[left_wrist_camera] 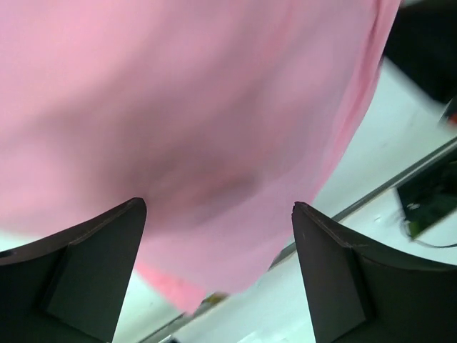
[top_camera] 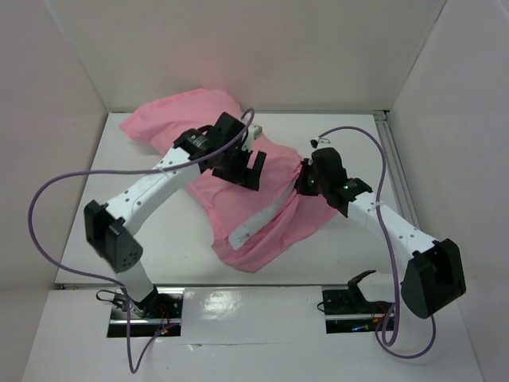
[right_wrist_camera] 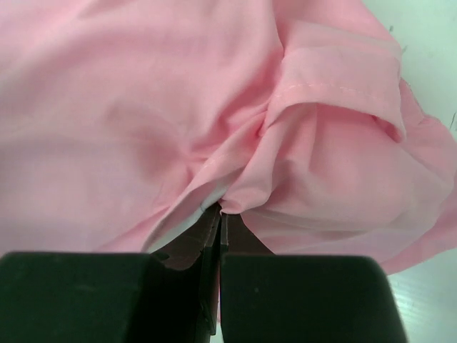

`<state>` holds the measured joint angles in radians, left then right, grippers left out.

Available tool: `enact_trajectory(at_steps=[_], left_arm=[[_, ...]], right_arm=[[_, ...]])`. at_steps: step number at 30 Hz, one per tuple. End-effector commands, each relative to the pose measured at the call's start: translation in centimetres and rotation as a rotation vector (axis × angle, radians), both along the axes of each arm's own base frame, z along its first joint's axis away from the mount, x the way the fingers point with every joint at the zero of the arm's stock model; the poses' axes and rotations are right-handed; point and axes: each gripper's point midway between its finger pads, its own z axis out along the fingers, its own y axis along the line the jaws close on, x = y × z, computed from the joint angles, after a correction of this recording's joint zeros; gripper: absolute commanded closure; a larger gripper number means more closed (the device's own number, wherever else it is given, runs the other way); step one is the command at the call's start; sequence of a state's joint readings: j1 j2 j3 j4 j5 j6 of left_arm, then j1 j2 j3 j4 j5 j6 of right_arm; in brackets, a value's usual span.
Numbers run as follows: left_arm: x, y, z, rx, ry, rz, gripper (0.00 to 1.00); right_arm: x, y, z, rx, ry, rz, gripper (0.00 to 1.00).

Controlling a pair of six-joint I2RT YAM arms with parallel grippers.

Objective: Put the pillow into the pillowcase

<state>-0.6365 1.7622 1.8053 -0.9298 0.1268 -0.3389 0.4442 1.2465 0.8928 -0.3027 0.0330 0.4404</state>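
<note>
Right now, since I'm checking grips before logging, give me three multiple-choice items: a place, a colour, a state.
1. The left gripper is: A over the pillowcase; B over bare table; C beside its base.
2. The pillowcase is: A blue; B pink; C green.
3. The right gripper is: A wide open; B holding a cable; C shut on the pillowcase.
Answers: 1A, pink cloth fills its wrist view; 2B, pink in every view; 3C, it pinches a fold.
</note>
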Motion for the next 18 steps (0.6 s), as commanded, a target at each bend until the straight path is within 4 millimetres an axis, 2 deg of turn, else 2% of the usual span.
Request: enact_trajectory(at_steps=[1,2,3,4,5,7,8,11,15,18], left_arm=[[-2.5,4.1,0.5,0.14,-0.09,0.074,0.04],[-3.8,4.0,0.4,0.143,-0.075,0.061,0.02],[-4.4,4.3,-0.7,0.179,-0.057,0.068,0.01],[-5.0,4.0,-0.8,0.185,-0.05,0.074,0.01],[-5.8,3.3,-1.1,0.193,-0.048,0.052,0.01],[-6.9,2.7,-1.8,0.224,-0.031,0.047,0.01],[-7.1,2.3,-2.6,0.246,-0.023,0.047,0.01],[-7.3,0.5,-3.1,0.273,-0.045,0.054,0.01],[-5.8,-1.4,-3.4,0.318,-0.108,0.105,0.01],[-5.8,-3.1,-3.6,0.313,-0.116,0.062,0.01]], right_arm=[[3.6,0.1,5.4,0.025,-0.175,-0.004,1.0],[4.2,-0.1,4.9,0.017,-0.16,-0.015,1.0],[4.6,-0.4,4.8,0.005,-0.161,-0.016,1.0],[5.3,-1.1,5.2,-0.004,-0.172,-0.032,1.0],[5.7,-1.3,4.2,-0.009,-0.144,-0.034,1.0],[6.9,-1.7,4.7,0.007,-0.153,-0.029,1.0],[7.0,-1.4,3.8,-0.003,-0.127,-0.012,1.0],[7.5,-1.5,4.3,0.004,-0.135,-0.015,1.0],[7.2,-1.3,4.1,0.011,-0.122,0.001,1.0],[7.0,-1.8,4.2,0.008,-0.113,-0.008,1.0]])
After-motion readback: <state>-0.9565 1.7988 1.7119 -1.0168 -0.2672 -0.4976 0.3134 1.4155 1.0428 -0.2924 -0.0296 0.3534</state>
